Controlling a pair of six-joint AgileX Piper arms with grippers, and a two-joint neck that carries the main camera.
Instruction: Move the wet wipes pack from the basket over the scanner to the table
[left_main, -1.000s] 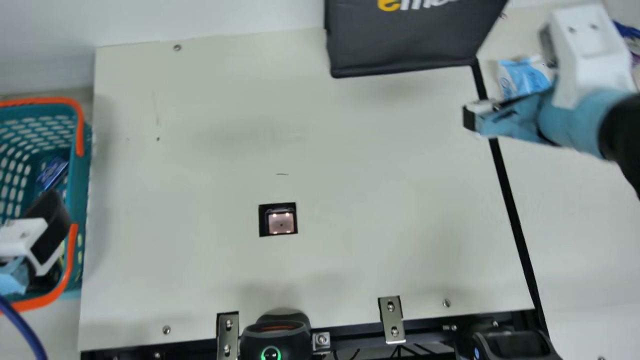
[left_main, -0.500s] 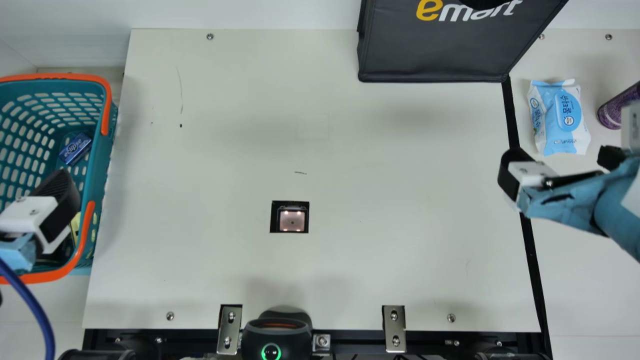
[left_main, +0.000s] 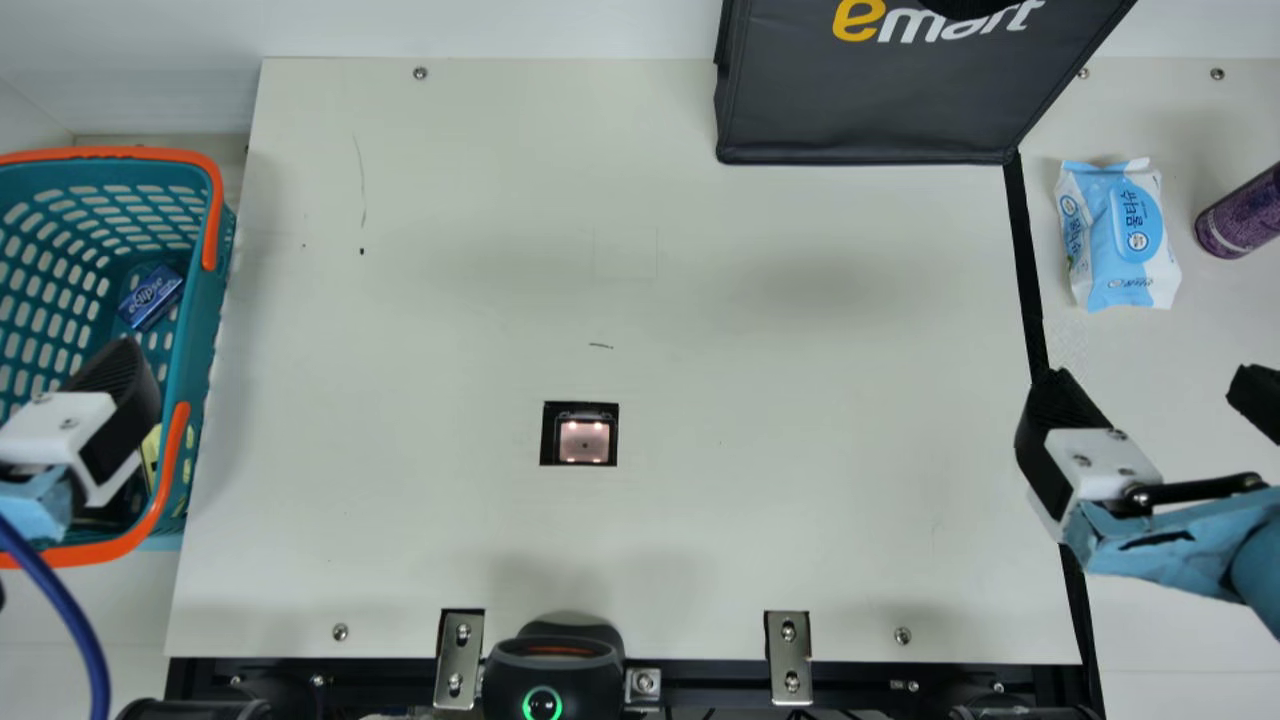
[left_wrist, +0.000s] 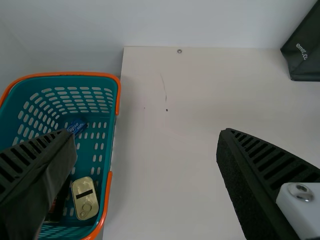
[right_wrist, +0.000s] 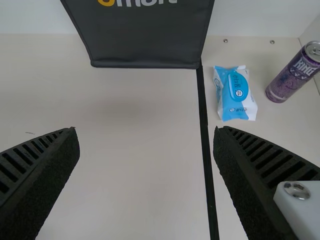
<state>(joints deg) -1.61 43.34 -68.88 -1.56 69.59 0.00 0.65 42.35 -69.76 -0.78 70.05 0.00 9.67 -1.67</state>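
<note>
Wipes pack (left_main: 1120, 235) lies between black strip (left_main: 1025, 240) and can (left_main: 1240, 215), gaps both sides.

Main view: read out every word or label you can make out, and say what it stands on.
"emart": black bag
"eclipse": small blue box in the basket
Wipes pack: lettering too small to read surely
Purple can: print too small

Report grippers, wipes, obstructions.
Both grippers open and empty, left by basket, right past scanner. Wipes pack flat on table, beside purple can. Nothing over scanner.
</note>
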